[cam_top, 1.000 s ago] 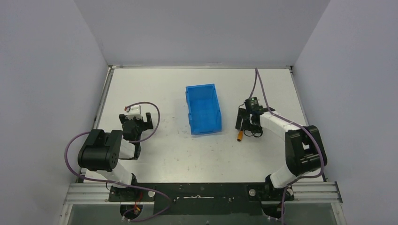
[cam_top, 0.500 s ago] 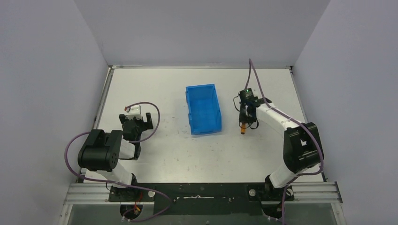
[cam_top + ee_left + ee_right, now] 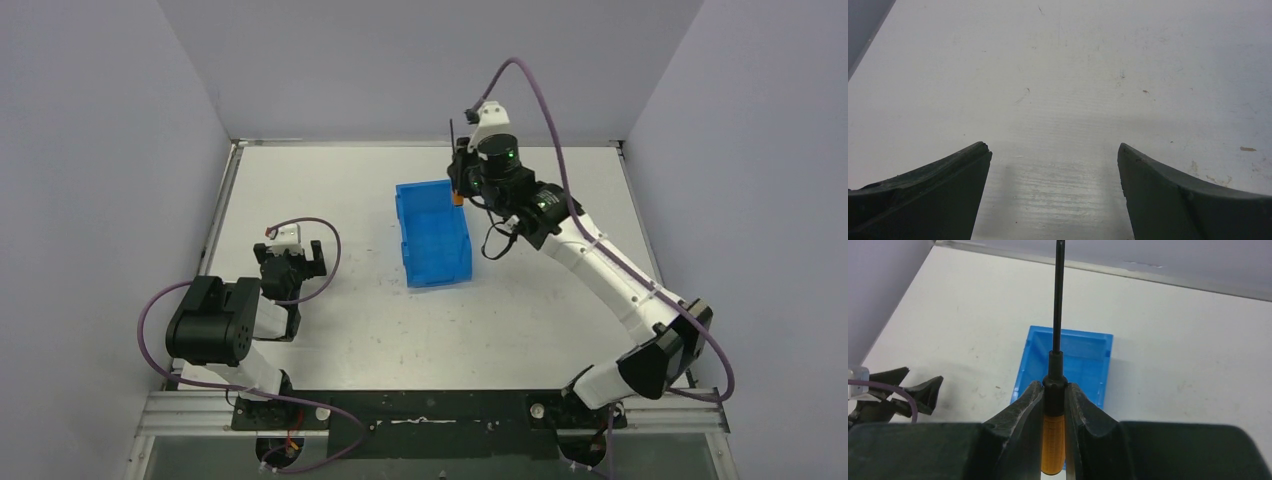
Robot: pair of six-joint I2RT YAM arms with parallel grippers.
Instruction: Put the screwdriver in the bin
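My right gripper [image 3: 459,182] is shut on the screwdriver [image 3: 457,197], high in the air over the far right corner of the blue bin [image 3: 434,235]. In the right wrist view the jaws [image 3: 1054,386] pinch the black collar and orange handle [image 3: 1053,440]. The thin black shaft [image 3: 1058,300] points straight ahead over the bin [image 3: 1088,357] below. The bin holds nothing. My left gripper [image 3: 296,255] rests low over the table, left of the bin. It is open [image 3: 1054,147], with bare white table between its fingers.
Grey walls close the white table [image 3: 330,190] on the left, back and right. A purple cable [image 3: 320,235] loops by the left wrist, and another arcs above the right arm [image 3: 540,90]. The left gripper's fingers [image 3: 908,392] show at the right wrist view's lower left.
The right gripper shut on the screwdriver on the table right of the bin, lifted it, and swung it up and back to the bin's far end. The left arm has not moved.
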